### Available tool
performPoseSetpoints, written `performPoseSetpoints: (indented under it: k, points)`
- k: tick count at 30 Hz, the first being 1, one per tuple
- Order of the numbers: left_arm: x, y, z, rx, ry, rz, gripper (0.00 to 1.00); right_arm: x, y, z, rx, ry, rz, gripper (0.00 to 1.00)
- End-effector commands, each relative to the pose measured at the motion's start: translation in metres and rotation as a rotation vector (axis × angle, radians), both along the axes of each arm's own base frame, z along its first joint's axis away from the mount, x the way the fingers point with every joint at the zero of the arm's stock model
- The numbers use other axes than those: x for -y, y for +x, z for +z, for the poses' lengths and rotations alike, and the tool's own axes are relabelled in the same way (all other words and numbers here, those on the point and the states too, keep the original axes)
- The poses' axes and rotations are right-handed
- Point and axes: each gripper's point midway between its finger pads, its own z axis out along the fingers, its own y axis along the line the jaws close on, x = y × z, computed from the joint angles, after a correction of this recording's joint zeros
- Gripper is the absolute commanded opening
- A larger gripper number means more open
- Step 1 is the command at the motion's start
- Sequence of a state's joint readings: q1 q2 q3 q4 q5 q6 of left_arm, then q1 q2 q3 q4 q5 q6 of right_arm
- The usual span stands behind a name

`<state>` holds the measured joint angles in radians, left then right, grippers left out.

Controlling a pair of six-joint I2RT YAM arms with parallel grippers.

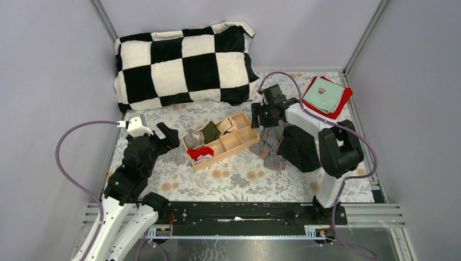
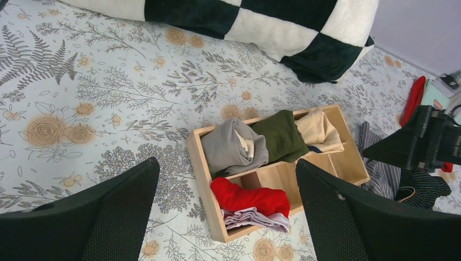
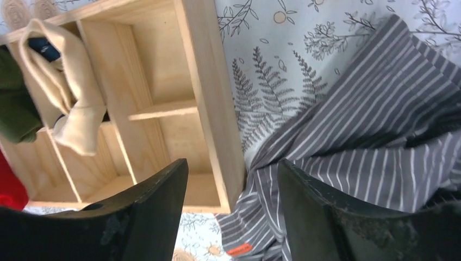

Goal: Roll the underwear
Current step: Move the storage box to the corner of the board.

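- The floral sheet (image 1: 239, 176) carries both pairs of shorts, just right of the wooden tray (image 1: 239, 142).
- Black shorts (image 1: 298, 148) lie crumpled, touching the striped pair.
- Grey striped shorts (image 1: 270, 147): light, limp and likely to slide, so best pinched along the waistband edge.
- Right hand (image 3: 232, 163) hovers over their edge, fingers apart, holding nothing.
- Left hand (image 1: 168, 136) is wide open and empty, left of the tray.

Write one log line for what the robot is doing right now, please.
left gripper: open, left of wooden box | right gripper: open over edge of grey striped underwear | black underwear: unrolled
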<state>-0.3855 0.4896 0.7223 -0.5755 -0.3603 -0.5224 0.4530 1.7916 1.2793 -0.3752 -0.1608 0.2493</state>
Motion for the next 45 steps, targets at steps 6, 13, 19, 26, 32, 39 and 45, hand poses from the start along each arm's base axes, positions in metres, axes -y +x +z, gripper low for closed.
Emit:
performPoseSetpoints:
  k: [6, 13, 19, 26, 32, 39, 45]
  points:
    - [0.001, 0.006, 0.004, 0.023, -0.006, 0.006, 0.99, -0.037, 0.007, -0.026, -0.026, 0.004, 0.083, 0.57]
    - [0.002, 0.006, 0.005, 0.027, -0.009, 0.003, 0.99, -0.091, -0.003, -0.03, 0.013, -0.019, 0.044, 0.46]
    - [-0.001, 0.006, 0.004, 0.027, -0.006, 0.014, 0.99, -0.173, -0.005, -0.031, -0.001, 0.105, -0.026, 0.45]
    - [-0.005, 0.006, 0.006, 0.034, -0.007, 0.034, 0.99, -0.286, -0.004, -0.024, -0.038, 0.288, -0.057, 0.43]
    - [-0.006, 0.008, 0.003, 0.022, 0.001, 0.039, 0.99, -0.27, 0.025, 0.013, 0.106, 0.226, -0.077, 0.54]
    - [-0.007, 0.009, 0.001, 0.013, 0.0, 0.043, 0.99, -0.119, 0.024, 0.068, 0.268, 0.025, -0.144, 0.75]
    - [-0.007, 0.011, -0.001, -0.001, 0.001, 0.044, 0.99, 0.0, -0.023, 0.062, 0.226, -0.091, -0.244, 0.78]
